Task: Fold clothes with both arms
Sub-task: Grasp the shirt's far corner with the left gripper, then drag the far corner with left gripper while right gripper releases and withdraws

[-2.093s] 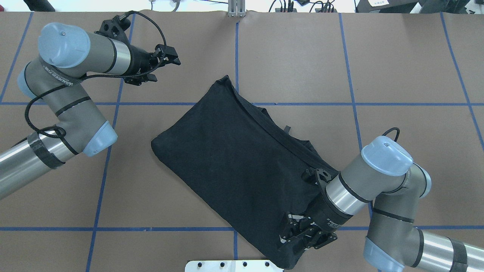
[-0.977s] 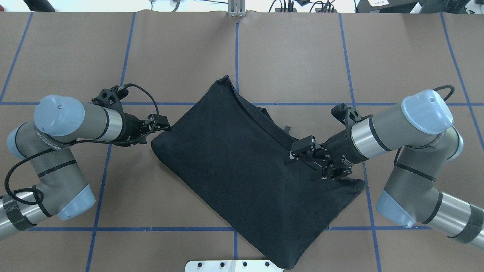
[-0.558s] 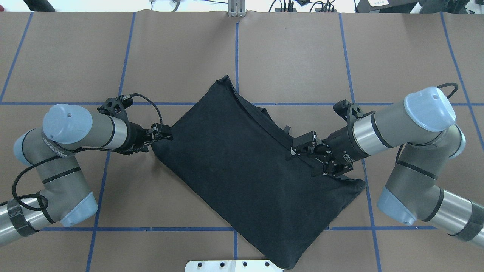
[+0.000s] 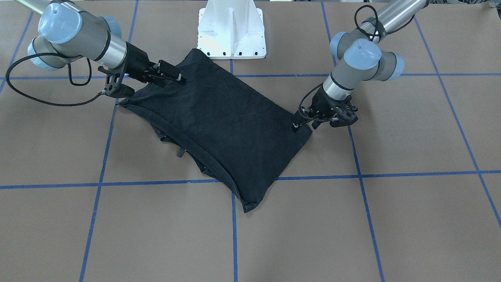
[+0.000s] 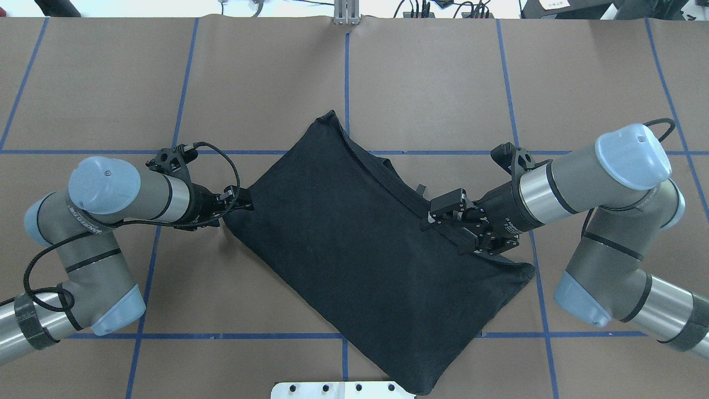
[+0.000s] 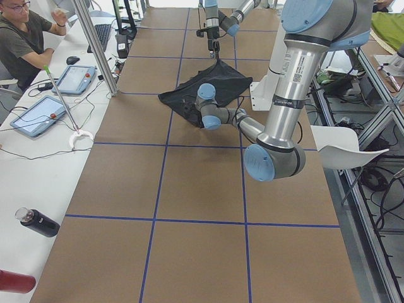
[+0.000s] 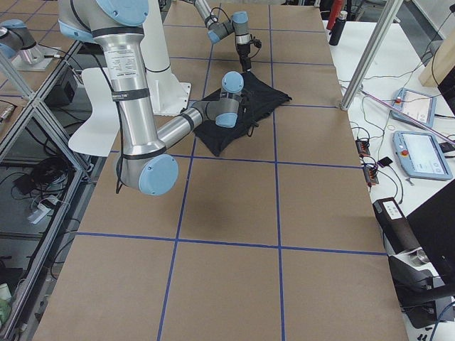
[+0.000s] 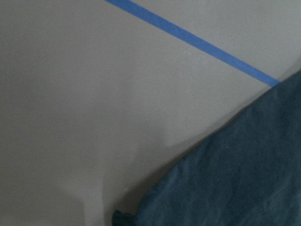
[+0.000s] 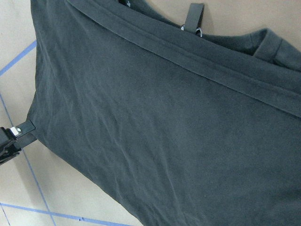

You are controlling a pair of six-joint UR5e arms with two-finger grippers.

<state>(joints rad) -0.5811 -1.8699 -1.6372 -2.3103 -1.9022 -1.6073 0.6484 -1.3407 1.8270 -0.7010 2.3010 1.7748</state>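
The black T-shirt (image 5: 360, 249) lies folded into a slanted rectangle at the table's middle, plain side up; it also shows in the front view (image 4: 219, 117). My left gripper (image 5: 239, 200) is low at the shirt's left corner, also seen in the front view (image 4: 301, 124). It looks open, and its wrist view shows only the shirt's edge (image 8: 244, 169) and table. My right gripper (image 5: 450, 230) is open above the shirt's right part, near the folded hem. One of its fingers (image 9: 14, 136) shows over the cloth (image 9: 164, 132).
The white pedestal base (image 4: 232, 29) stands at the shirt's near corner. Blue tape lines (image 5: 346, 66) grid the brown table. A small loop tag (image 9: 194, 16) sticks out past the hem. An operator (image 6: 25, 38) sits at a side desk with tablets.
My left arm came from beyond the shirt's upper-left side down to the shirt's left corner. My right arm moved from the shirt's near corner up to its right part. The shirt has not moved.
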